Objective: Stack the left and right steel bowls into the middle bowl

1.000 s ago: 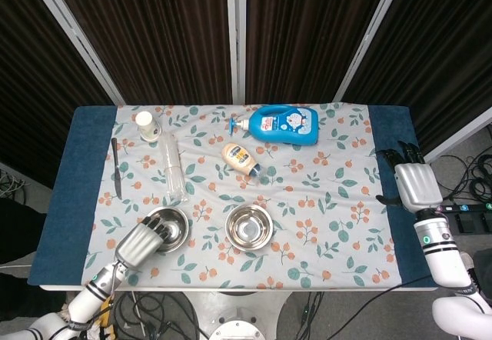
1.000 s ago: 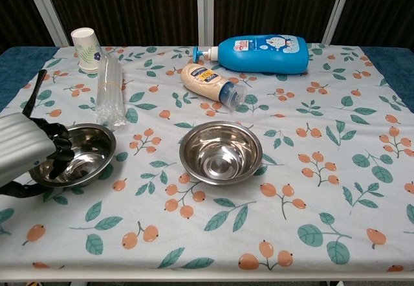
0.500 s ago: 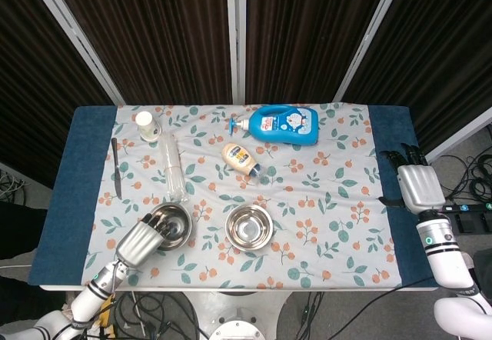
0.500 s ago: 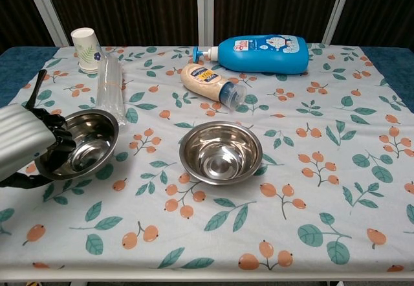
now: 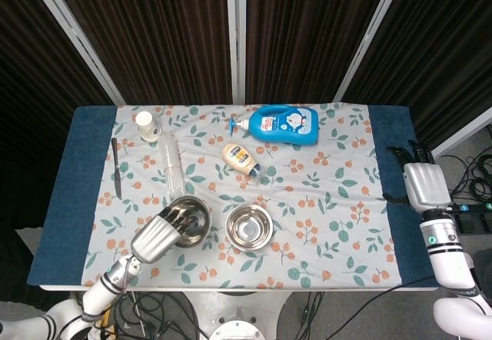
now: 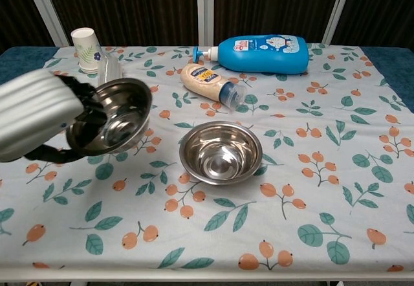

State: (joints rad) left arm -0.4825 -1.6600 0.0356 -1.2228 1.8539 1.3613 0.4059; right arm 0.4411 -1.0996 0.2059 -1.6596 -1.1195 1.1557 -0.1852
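Note:
My left hand [image 6: 39, 114] [image 5: 157, 238] grips a steel bowl [image 6: 113, 114] [image 5: 188, 221] by its near rim and holds it tilted in the air, left of the middle bowl [image 6: 220, 152] [image 5: 249, 227]. The middle bowl rests on the floral cloth with nothing in it. My right hand [image 5: 420, 184] hovers over the blue strip at the table's right edge, fingers extended, holding nothing; the chest view does not show it. No third steel bowl is visible.
A blue detergent bottle [image 6: 262, 45] lies at the back centre, with a squeeze bottle [image 6: 210, 83] on its side in front of it. A paper cup [image 6: 86, 49] and a clear plastic sleeve [image 5: 172, 163] sit at the back left. A black knife [image 5: 116, 168] lies on the left.
My left hand has lifted the left bowl off the cloth and carried it up and rightward toward the middle bowl. My right hand has drifted slightly further right.

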